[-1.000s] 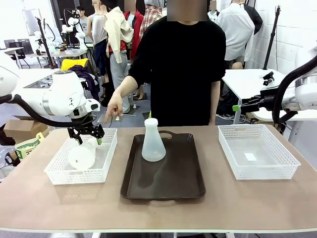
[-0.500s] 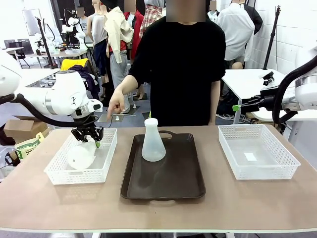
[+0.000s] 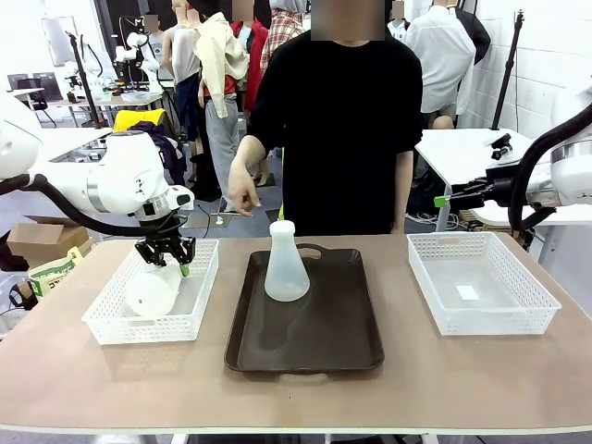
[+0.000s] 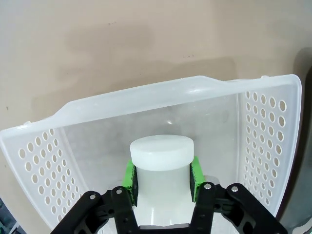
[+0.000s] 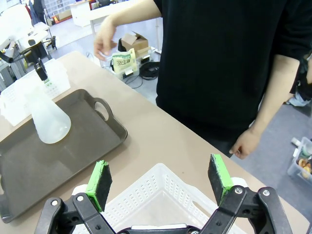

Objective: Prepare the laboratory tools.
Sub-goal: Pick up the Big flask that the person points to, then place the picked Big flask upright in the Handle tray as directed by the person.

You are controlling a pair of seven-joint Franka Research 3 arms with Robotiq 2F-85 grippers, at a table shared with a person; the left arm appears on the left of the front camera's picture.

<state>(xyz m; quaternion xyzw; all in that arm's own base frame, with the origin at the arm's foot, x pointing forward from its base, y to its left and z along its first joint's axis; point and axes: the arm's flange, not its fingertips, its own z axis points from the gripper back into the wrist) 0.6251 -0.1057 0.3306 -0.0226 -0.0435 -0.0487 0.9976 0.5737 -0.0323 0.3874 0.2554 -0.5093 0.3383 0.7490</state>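
One translucent whitish flask (image 3: 153, 291) lies tilted in the left white mesh basket (image 3: 111, 326), its wide base toward me. My left gripper (image 3: 176, 262) is shut on its neck. In the left wrist view the green pads (image 4: 128, 178) press both sides of the capped neck (image 4: 162, 155), with my left gripper (image 4: 162, 179) over the basket floor. A second flask (image 3: 286, 268) stands upright at the back of the dark brown tray (image 3: 305, 338); it also appears in the right wrist view (image 5: 48, 119). My right gripper (image 5: 161, 183) hangs open over the right basket (image 5: 161, 195).
The right mesh basket (image 3: 481, 282) holds nothing but a small label. A person in black stands at the far side, one hand (image 3: 242, 196) raised above the table's far edge between the left basket and the tray. My right arm (image 3: 555, 180) hovers at the right edge.
My left gripper has closed on the flask's neck in the left basket. The person's hand has pulled back from the basket toward their body.
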